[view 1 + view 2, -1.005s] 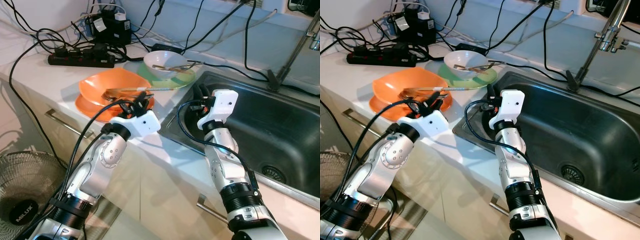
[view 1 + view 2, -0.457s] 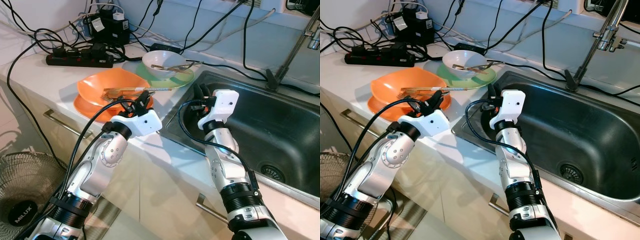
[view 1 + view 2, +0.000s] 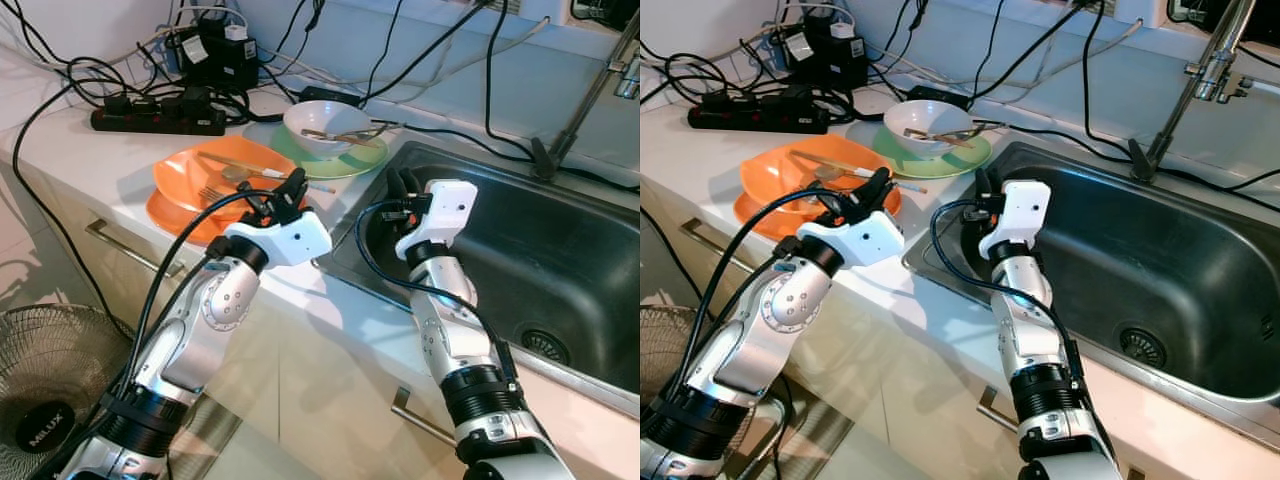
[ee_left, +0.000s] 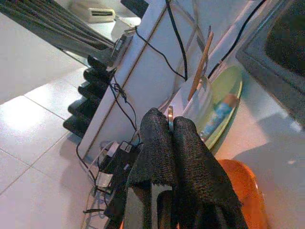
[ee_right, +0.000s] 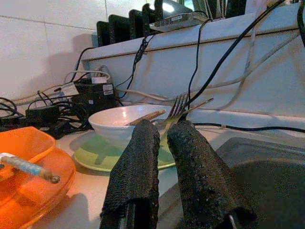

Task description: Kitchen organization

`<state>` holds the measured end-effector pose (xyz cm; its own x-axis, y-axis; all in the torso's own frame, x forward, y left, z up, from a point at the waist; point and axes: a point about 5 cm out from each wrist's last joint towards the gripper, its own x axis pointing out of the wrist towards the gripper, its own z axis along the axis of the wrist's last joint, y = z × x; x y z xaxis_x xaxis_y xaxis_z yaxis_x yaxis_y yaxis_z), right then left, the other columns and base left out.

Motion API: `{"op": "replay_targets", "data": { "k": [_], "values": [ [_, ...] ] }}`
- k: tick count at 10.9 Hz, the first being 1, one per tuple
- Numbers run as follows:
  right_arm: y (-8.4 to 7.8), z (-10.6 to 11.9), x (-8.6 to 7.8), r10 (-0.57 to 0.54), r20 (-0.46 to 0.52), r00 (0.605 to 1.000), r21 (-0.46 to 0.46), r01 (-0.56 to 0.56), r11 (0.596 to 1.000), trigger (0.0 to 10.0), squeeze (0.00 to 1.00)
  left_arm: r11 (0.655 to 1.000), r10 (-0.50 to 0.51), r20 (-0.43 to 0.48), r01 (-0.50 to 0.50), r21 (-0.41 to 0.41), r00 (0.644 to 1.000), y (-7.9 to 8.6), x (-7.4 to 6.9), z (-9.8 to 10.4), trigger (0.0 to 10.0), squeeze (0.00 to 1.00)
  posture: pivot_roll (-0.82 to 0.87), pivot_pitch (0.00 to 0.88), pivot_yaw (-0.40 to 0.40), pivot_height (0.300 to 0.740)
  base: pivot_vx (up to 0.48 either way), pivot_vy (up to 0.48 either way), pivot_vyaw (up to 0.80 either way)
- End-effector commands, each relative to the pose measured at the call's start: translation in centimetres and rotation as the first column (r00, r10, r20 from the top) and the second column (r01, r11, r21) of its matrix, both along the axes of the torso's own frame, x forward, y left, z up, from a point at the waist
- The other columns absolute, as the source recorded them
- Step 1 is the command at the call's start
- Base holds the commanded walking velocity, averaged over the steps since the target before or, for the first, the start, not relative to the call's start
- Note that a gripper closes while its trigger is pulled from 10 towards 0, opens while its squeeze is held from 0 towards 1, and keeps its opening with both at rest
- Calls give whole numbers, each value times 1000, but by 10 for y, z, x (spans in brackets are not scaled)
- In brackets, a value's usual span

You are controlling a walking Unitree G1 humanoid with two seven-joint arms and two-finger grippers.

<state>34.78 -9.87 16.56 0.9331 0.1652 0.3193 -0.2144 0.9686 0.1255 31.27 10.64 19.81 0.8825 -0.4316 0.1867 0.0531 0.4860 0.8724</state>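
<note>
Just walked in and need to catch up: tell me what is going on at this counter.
The robot stands at a kitchen counter beside the sink. Its left claw, fingers closed on a utensil, sits at the near edge of the orange bowl, which holds cutlery and rests on an orange plate. The right claw is at the sink's left rim, holding nothing. A white bowl with utensils sits on a green plate behind.

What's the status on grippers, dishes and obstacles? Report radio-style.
Left gripper shut on a utensil, by the orange bowl holding utensils. Right gripper shut, empty, at the sink rim. Cables clutter the counter.
</note>
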Motion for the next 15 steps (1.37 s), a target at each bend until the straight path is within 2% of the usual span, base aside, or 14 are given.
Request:
{"op": "replay_targets", "data": {
  "k": [1,4,6,7,8,10,12,15],
  "values": [
    [-1,1,2,1,-1,1000,3,-1,1000,10000,0,1000,-21,15,22,-14,1000,-3,-2,8,10000,0,224,10,-68,740,0,0,0],
    [0,1,2,13,-5,1000,-1,-13,1000,10000,0,996,-74,-56,71,-54,996,-6,-8,8,10000,0,228,14,-75,740,0,0,0],
    [2,0,2,24,-7,1000,-2,-24,1000,10000,0,985,-134,-66,126,-117,989,-12,-12,25,10000,0,235,12,-81,740,0,0,0],
    [3,0,2,29,-8,1000,-3,-29,1000,10000,0,982,-146,-21,142,-124,989,-13,-14,41,10000,0,237,12,-83,740,0,0,0],
    [3,0,3,31,-9,999,-2,-31,1000,10000,0,979,-150,-1,149,-136,989,-14,-14,48,10000,0,240,10,-85,740,0,0,0],
    [4,1,4,36,-8,999,-3,-36,999,10000,0,962,-173,0,169,-215,985,-15,-17,62,10000,0,243,5,-86,740,0,0,0],
    [5,1,5,41,-5,999,-3,-41,999,10000,0,942,-213,-69,186,-279,975,-16,-18,56,10000,0,244,1,-87,740,0,0,0],
    [3,2,5,36,-2,999,-5,-36,999,10000,0,936,-216,-56,190,-297,975,-18,-17,56,10000,0,241,0,-86,740,0,0,0]
  ]
}}
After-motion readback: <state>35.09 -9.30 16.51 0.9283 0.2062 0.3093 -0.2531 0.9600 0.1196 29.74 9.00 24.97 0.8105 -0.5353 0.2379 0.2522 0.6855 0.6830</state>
